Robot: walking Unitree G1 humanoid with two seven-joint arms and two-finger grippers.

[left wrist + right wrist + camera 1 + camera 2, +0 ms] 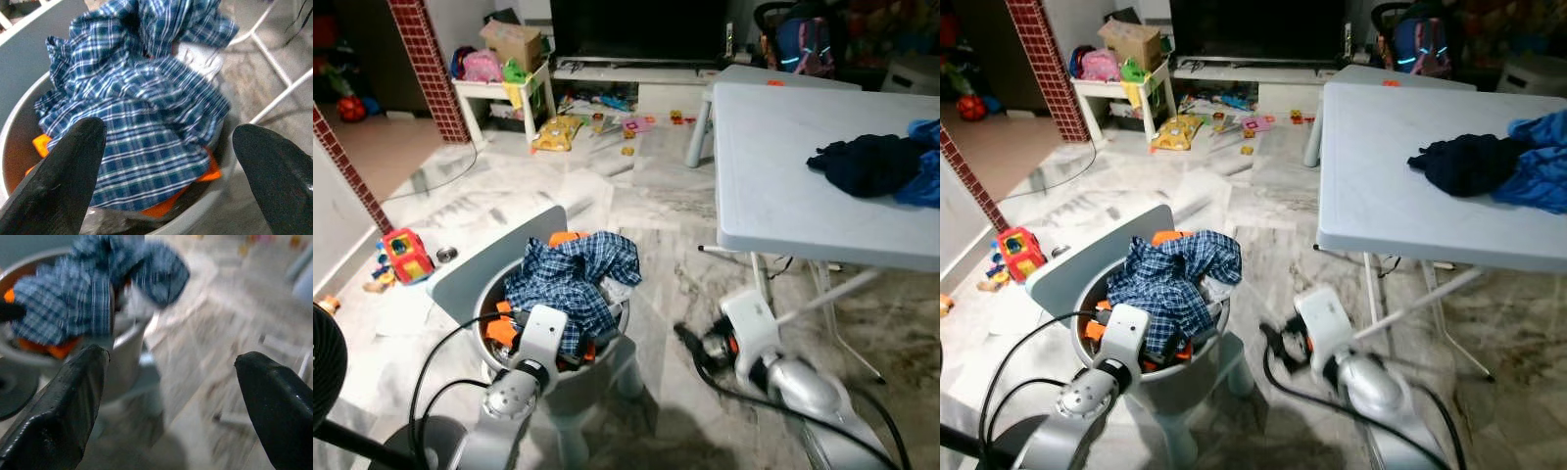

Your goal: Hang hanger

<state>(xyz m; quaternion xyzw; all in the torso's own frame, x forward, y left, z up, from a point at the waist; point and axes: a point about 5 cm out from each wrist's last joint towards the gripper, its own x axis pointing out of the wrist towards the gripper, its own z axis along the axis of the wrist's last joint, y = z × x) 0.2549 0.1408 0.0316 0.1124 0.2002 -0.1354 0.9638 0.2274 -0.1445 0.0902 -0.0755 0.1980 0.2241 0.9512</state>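
At lower left of the head view, the left gripper point(514, 338) hovers with jaws spread over a grey basket point(607, 367), poised to dig beneath the plaid shirt point(570, 279) covering orange hangers point(164, 208). At lower centre, the right gripper point(690, 343) moves, jaws spread, near the floor. The tabletop point(773, 176) at right holds dark clothes point(867, 162).

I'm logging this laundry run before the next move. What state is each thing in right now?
Plaid shirt: crumpled, heaped in the basket.
Basket: upright, full, on a stool.
Orange hangers: buried under the shirt.
Left gripper: open, just above the shirt.
Right gripper: open, empty, beside the basket.
Dark clothes: bunched on the folding table.
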